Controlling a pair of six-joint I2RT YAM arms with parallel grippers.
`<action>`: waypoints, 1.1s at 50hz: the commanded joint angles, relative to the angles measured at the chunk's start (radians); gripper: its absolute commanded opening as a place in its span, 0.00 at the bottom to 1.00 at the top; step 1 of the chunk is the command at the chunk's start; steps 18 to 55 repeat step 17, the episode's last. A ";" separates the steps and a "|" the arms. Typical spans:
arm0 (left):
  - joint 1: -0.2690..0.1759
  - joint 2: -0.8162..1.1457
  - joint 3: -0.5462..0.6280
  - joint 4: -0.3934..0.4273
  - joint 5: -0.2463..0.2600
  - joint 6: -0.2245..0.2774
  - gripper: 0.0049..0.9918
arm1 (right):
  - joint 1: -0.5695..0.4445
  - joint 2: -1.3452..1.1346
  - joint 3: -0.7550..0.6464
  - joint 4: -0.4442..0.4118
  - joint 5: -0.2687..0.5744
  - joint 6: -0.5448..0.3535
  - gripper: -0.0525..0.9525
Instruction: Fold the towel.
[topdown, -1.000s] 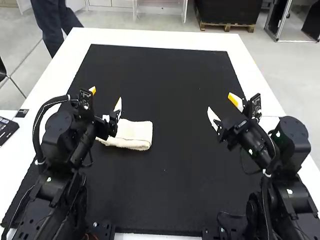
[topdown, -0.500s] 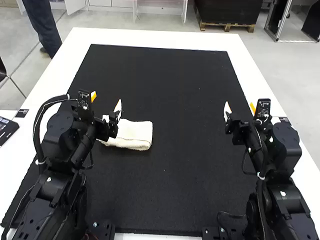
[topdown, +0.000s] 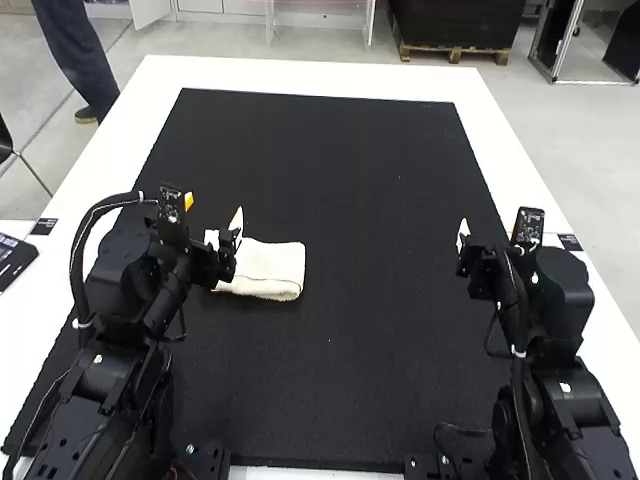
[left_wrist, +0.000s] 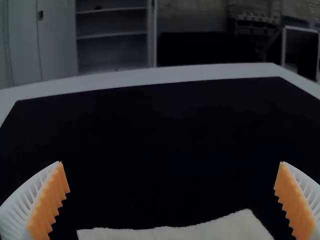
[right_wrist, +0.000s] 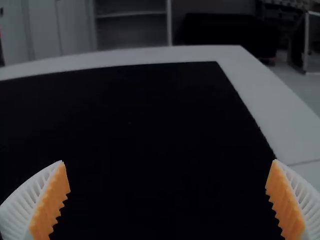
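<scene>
Clock bearings are read in the high view, twelve o'clock at the mat's far side. Nearest are the left arm (topdown: 125, 385) at seven o'clock and the right arm (topdown: 572, 410) at five. Next lies the towel (topdown: 265, 270) on the black mat (topdown: 335, 370), in a small, layered pad that appears folded at least once. Its visible long axis runs roughly nine to three; its nine o'clock end is partly hidden.

Slightly farther, the left end effector (topdown: 213, 212) is open and empty, with the towel just beside it toward four o'clock. The left wrist view shows the towel's far edge across the gap between its fingers. The right end effector (right_wrist: 168, 160), also open and empty, is well apart, the towel toward eight to nine. Judgement: the left is better placed; its next move calls for lowering toward four.
</scene>
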 joint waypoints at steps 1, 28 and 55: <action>0.008 -0.015 -0.004 0.006 -0.006 0.022 0.98 | -0.013 -0.005 -0.005 0.006 0.016 -0.001 0.96; 0.008 -0.015 -0.004 0.009 -0.006 0.024 0.98 | -0.013 -0.005 -0.005 0.005 0.016 -0.001 0.96; 0.008 -0.015 -0.004 0.009 -0.006 0.024 0.98 | -0.013 -0.005 -0.005 0.005 0.016 -0.001 0.96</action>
